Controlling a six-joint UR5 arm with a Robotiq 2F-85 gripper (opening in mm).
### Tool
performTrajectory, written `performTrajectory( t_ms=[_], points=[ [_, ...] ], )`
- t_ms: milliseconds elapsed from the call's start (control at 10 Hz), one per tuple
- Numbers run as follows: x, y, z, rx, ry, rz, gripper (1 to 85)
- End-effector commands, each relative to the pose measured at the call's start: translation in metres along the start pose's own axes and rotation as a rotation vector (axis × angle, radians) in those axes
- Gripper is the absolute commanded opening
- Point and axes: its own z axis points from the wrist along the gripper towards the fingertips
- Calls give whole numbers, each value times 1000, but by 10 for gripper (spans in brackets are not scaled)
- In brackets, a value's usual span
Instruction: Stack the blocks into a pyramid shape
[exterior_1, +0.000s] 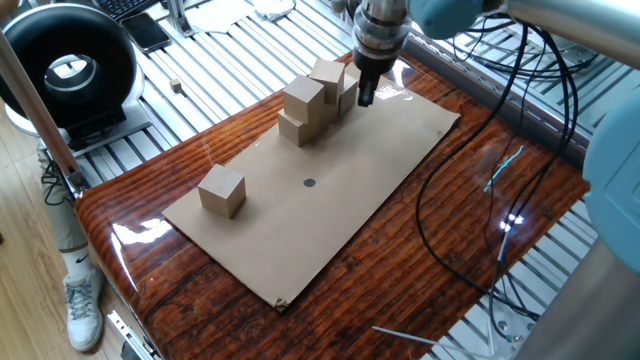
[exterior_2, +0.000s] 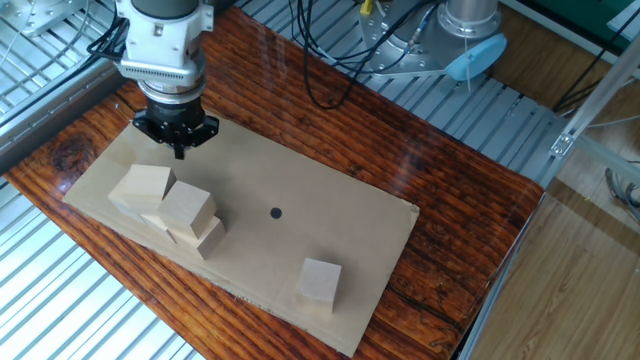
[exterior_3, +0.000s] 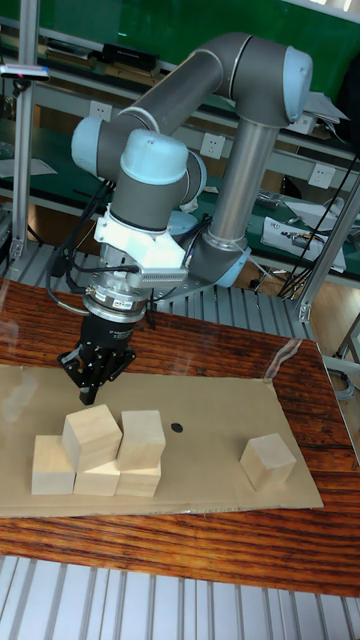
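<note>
While tool (exterior_2: 180, 150) is hovering just behind pile (exterior_3: 100, 452), fingers are sitting close together, gripping nothing. Blocks are lying on cardboard sheet (exterior_2: 330, 215) on table (exterior_2: 450, 215): three at base, two above (upper pair sitting slightly askew). Sixth block (exterior_2: 319, 284) is standing alone, well apart, past black dot (exterior_2: 276, 212).

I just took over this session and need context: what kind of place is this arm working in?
Most likely a robotics lab or workshop. The glossy reddish wooden tabletop sits on a ribbed aluminium bench, loose black cables trail across it, and wall sockets and cluttered shelving stand behind the grey and blue arm.
</note>
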Motion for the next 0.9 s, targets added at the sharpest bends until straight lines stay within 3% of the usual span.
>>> performTrajectory(
  t_ms=[0,100,200,300,500,800],
  points=[
    [-9,11,-6,-36,-30,46,10],
    [-12,9,-8,-26,-34,39,10],
    [-14,3,-13,11,-29,21,10],
    [-20,10,-17,-5,-35,52,10],
    [-24,11,-18,-3,-39,47,10],
    [-29,7,-24,31,-30,26,10]
  ],
)
